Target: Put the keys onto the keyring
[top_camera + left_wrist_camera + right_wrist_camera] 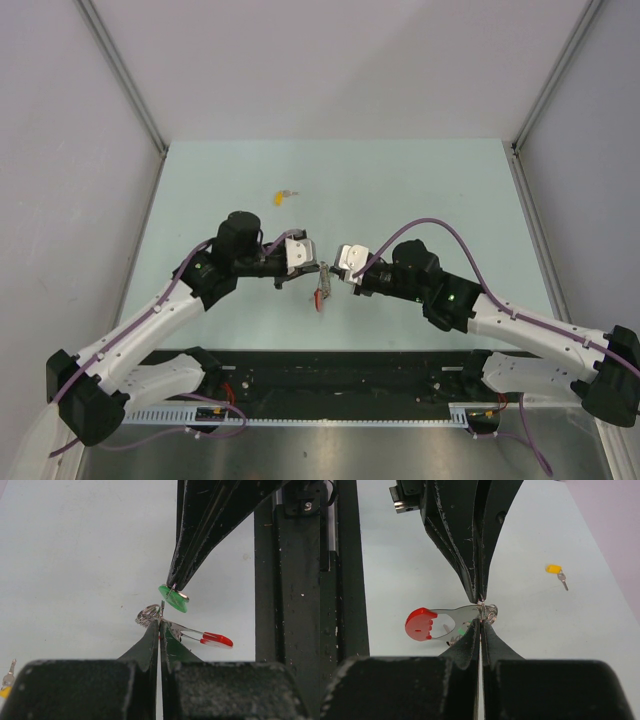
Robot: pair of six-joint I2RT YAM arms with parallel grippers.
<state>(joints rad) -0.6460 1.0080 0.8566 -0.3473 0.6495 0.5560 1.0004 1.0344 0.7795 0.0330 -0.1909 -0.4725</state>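
Surface: a pale mint-green matt worktop (420, 180), lightly scuffed. It is closed in on three sides by plain grey walls (330, 60), and bare aluminium posts (120, 70) are seen slanting up from the two far corners. A black rail (330, 370) is fixed along the near edge.

The arms are set tip to tip over the middle of the worktop, nearer the near edge than the far.

The left gripper (160, 622) is seen fully closed, pinched on the silver metal keyring with a red plastic tag (465, 614). The tag is pointed toward the near edge.

The right gripper (480, 625) is likewise closed tight, and the small green-headed key (173, 599) is nipped at its tip, just beside the ring. Whether the key is threaded on cannot be told.

The small yellow-headed key (281, 196) is seen lying flat, well apart, toward the far edge and left of centre.
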